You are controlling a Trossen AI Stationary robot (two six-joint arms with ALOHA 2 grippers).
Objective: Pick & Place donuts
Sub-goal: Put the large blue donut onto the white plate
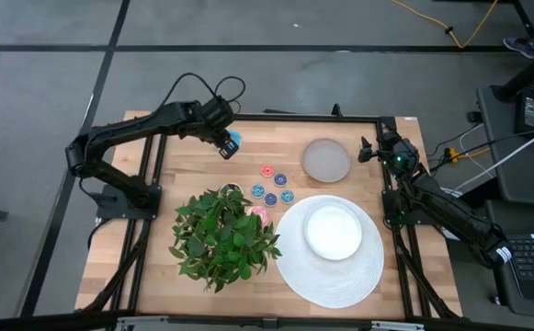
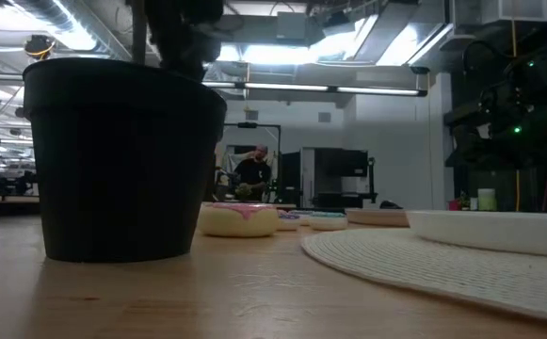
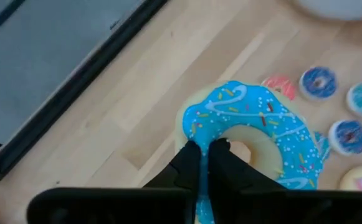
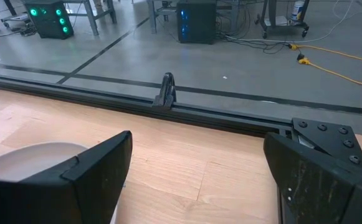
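My left gripper (image 1: pixel 228 144) is over the table's far part, left of centre, shut on the light blue donut (image 3: pixel 249 130). The pink donut (image 1: pixel 259 213) lies flat on the table beside the plant, also seen in the low view (image 2: pixel 240 218). Several tiny blue and red rings (image 1: pixel 273 187) lie flat between the blue donut and the white plate (image 1: pixel 333 230). I see a dark brown donut at the plant's far edge, partly under the leaves. My right gripper (image 1: pixel 368 150) waits open at the far right, beside the grey dish (image 1: pixel 326 159). My left gripper pinches the blue donut's ring wall (image 3: pixel 200 152) on the side nearest the wrist. One finger (image 3: pixel 223 158) stands in the hole and the other (image 3: pixel 187 163) outside the rim. The iced face points up at the camera, and the donut looks lifted above the wood.
A leafy plant (image 1: pixel 222 234) in a black pot (image 2: pixel 122 160) stands at the near left of centre. The white plate sits on a round woven mat (image 1: pixel 340 276) at the near right. A black frame rail (image 4: pixel 168 102) runs along the far edge. A person (image 2: pixel 252 169) is far behind.
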